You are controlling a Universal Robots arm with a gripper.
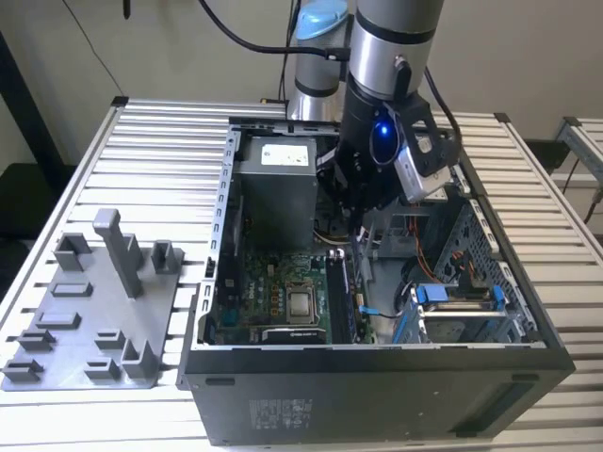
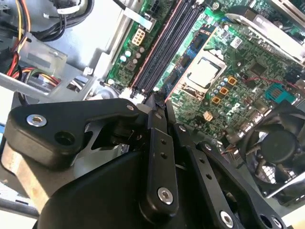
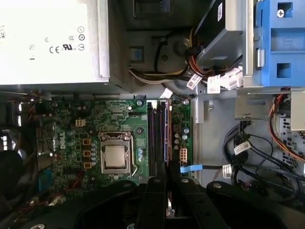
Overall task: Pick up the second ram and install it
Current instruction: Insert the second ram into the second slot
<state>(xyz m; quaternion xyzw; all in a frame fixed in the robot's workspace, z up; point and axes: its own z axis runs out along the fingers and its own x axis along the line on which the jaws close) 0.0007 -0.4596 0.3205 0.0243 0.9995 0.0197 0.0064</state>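
My gripper (image 1: 361,247) reaches down into the open computer case (image 1: 377,363), over the motherboard. In both wrist views its black fingers (image 3: 155,195) stand close together at one end of the long black memory slots (image 3: 157,138) (image 2: 167,47). A slim dark strip, the second ram (image 3: 167,193), shows edge-on in the narrow gap between them, in line with the slots. The gripper (image 3: 167,183) (image 2: 157,101) is shut on it. Whether the ram touches a slot is hidden by the fingers.
Beside the slots lies the silver processor socket (image 3: 116,157). The grey power supply (image 1: 275,179), blue drive-bay clips (image 3: 279,43), loose cables (image 3: 248,152) and a black fan (image 2: 276,143) crowd the case. A grey parts fixture (image 1: 94,311) lies at the exterior view's left.
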